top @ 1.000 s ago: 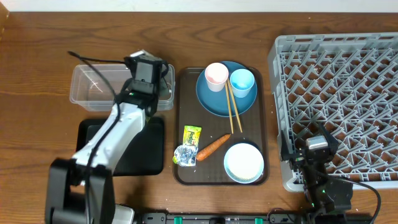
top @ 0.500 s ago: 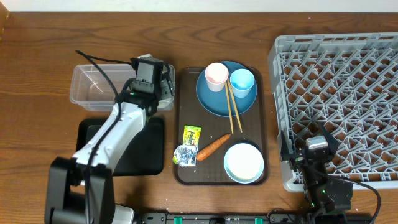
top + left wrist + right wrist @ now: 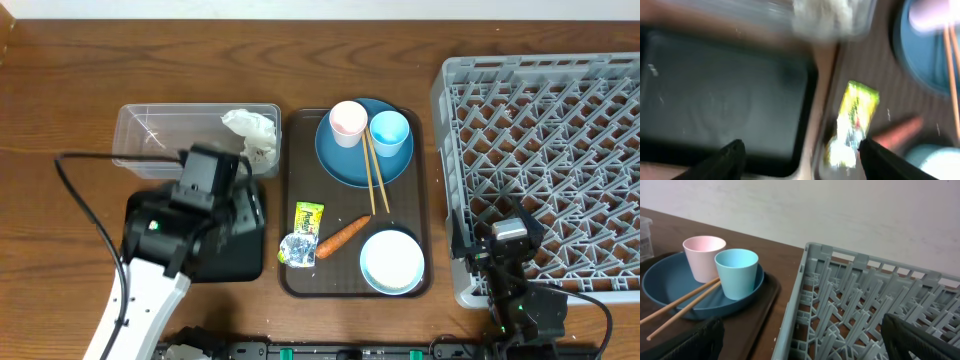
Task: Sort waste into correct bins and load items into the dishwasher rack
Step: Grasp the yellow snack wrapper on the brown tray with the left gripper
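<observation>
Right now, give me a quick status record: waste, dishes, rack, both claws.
paper: in clear tub, right end
wrapper, carrot: on brown tray
plate: on brown tray, holding pink cup, blue cup, chopsticks
bowl: on brown tray
rack: no dishes seen inside
left claw: open, empty, by black tray
right claw: open, empty, over rack corner

A dark brown wooden table (image 3: pixel 120 60) with visible grain spreads beneath and ahead of the right gripper (image 3: pixel 800 342). Beyond the table's far edge, facing that gripper, rises a plain off-white matte wall (image 3: pixel 850 210). The light is soft and even, and the shadows are faint.
</observation>
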